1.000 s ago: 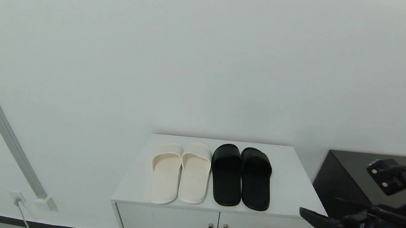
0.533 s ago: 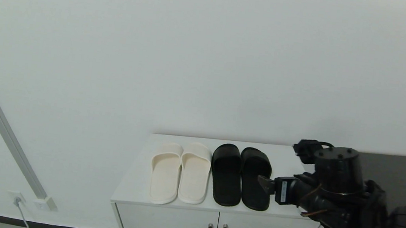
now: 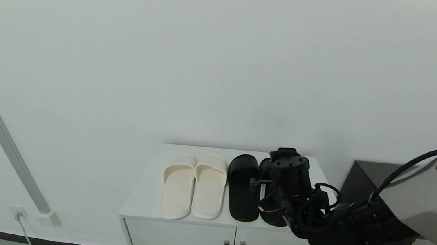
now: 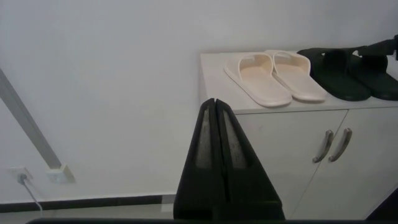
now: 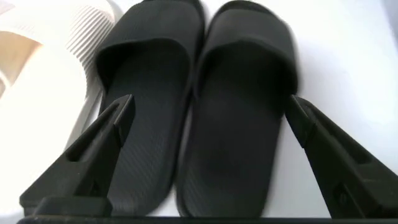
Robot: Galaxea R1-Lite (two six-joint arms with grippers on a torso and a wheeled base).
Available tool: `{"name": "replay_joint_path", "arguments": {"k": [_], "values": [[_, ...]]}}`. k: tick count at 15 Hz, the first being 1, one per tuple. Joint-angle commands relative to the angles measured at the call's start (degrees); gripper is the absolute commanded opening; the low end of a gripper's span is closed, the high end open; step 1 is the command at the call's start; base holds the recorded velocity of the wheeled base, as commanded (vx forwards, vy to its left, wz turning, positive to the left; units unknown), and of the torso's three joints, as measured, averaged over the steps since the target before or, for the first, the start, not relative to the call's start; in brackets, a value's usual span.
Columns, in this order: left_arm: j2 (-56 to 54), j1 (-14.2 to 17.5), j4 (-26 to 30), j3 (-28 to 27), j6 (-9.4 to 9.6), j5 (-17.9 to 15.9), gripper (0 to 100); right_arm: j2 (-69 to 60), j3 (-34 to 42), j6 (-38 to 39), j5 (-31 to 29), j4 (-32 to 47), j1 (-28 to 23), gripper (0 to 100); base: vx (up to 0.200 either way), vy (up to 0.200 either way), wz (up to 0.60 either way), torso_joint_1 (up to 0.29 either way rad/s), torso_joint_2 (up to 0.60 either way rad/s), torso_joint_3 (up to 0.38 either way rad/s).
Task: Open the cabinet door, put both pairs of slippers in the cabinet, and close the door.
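Right wrist view: my right gripper [image 5: 210,106] hangs spread wide over the black rubber slippers [image 5: 236,118] atop the white cabinet [image 3: 144,196], beside the cream pair [image 3: 194,185]. Cabinet doors [image 3: 180,243] are closed, and my left gripper [image 4: 216,101] is pinched together.

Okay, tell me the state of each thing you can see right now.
Cabinet doors: both shut.
White slippers: lying side by side on the cabinet.
Black slippers: lying on the cabinet, not gripped.
Right gripper: open over the black slippers.
Left gripper: shut, empty.
Wall plug: plugged in.
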Motion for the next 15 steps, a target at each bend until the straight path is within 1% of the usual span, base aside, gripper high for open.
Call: {"name": "replay_joint_path", "arguments": {"k": [1, 6, 10, 14, 15], "values": [[0.08, 0.00, -0.04, 0.00, -0.12, 0.06, 0, 4.72, -3.46, -0.03, -0.63, -0.01, -0.01, 100, 0.000, 0.000, 0.00, 0.000, 0.00, 0.000], [0.08, 0.00, -0.04, 0.00, -0.29, 0.06, 0, 10.53, -10.41, -0.21, -2.65, -0.53, -1.33, 100, 0.000, 0.000, 0.00, 0.000, 0.00, 0.000], [0.08, 0.00, -0.04, 0.00, -0.29, 0.06, 0, 15.27, -16.30, -0.65, -2.65, -0.62, -2.91, 100, 0.000, 0.000, 0.00, 0.000, 0.00, 0.000], [-0.01, 0.00, -0.04, 0.00, -0.29, 0.06, 0, 17.29, -17.88, -1.35, -2.74, -1.24, -3.26, 100, 0.000, 0.000, 0.00, 0.000, 0.00, 0.000], [-0.01, 0.00, -0.04, 0.00, -0.29, 0.06, 0, 17.38, -17.88, -1.44, -2.74, -1.85, -3.26, 0, 0.000, 0.000, 0.00, 0.000, 0.00, 0.000]]}}
